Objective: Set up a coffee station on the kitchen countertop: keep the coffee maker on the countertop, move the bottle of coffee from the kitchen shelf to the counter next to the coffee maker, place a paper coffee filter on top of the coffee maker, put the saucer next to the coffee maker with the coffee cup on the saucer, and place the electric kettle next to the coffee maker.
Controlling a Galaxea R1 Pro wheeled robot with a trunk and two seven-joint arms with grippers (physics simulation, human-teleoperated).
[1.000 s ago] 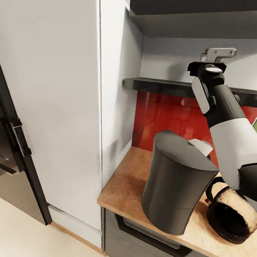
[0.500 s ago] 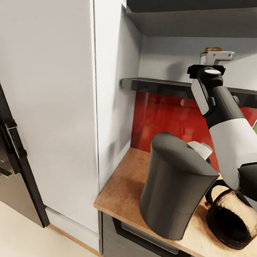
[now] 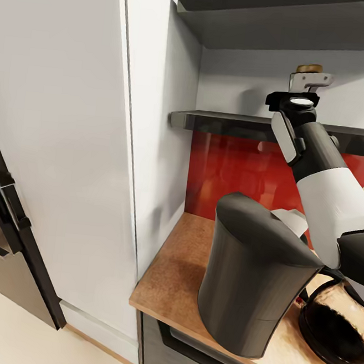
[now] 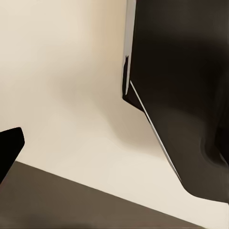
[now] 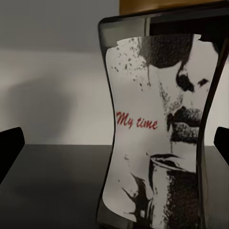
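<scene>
Coffee bottle (image 5: 160, 124) is standing upright on the dark shelf (image 3: 226, 122), against the white far wall, its brown lid peeking above the right gripper (image 3: 310, 80). That gripper's jaws are spreading wide, one fingertip showing at each side of the bottle, not touching it. Below, the coffee maker (image 3: 253, 280) is sitting on the tan countertop (image 3: 173, 276), red backsplash (image 3: 233, 170) behind, tall white cabinet (image 3: 69, 138) at left. Left gripper's state I cannot tell.

Before my right pincer (image 3: 310, 78), the bottle of coffee (image 5: 160, 124) is dark glass, white label, black portrait, red lettering, brown-gold lid. Dark grey coffee maker (image 3: 250, 283); tan desk (image 3: 175, 276); red backsplash (image 3: 233, 170).
</scene>
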